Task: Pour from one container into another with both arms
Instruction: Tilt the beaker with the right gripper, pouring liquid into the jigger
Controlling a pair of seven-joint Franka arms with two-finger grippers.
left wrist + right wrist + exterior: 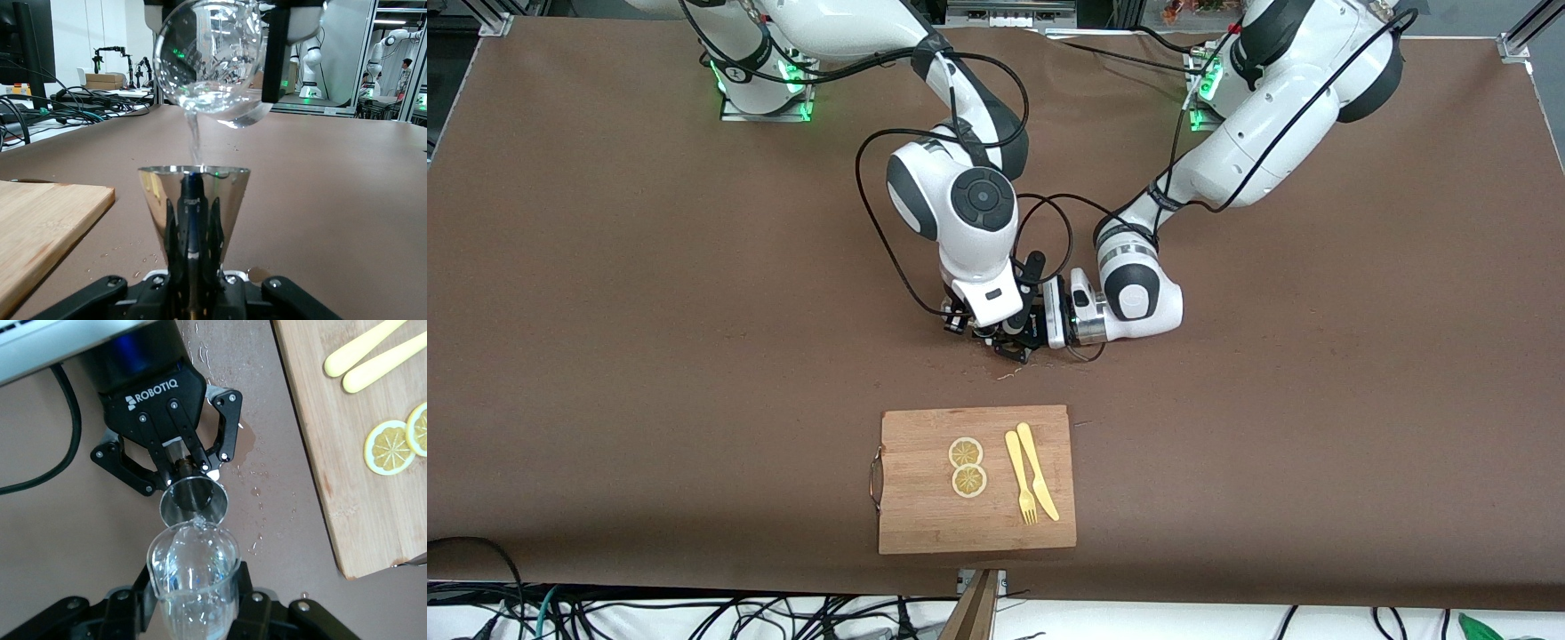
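Both arms meet at the middle of the front view, just above the cutting board (978,480).

The left gripper (183,463) has its fingers (223,430) closed on a metal cup (194,200), a shiny cone that widens toward its rim. The cup stands upright, low over the brown worktop (605,356), at the centre of the left wrist view.

The right gripper (193,603) has its fingers (257,600) clamped on a clear glass (210,63). The glass is tipped, its lip over the cup's mouth, and fills the upper middle of the left wrist view. A thin stream of water (194,137) runs from the glass into the cup. In the right wrist view the glass sits at the lower centre with its rim touching or nearly touching the cup's rim; I cannot tell which.

Small drops and a wet patch (247,440) lie on the worktop around the cup, in the middle of the right wrist view.

The board lies in the lower middle of the front view, nearer the camera than the grippers. On it are two lemon slices (967,467), touching one another, and a yellow fork (1021,476) and yellow knife (1038,471) side by side. A metal handle (875,480) is on the board's edge toward the right arm's end of the worktop.
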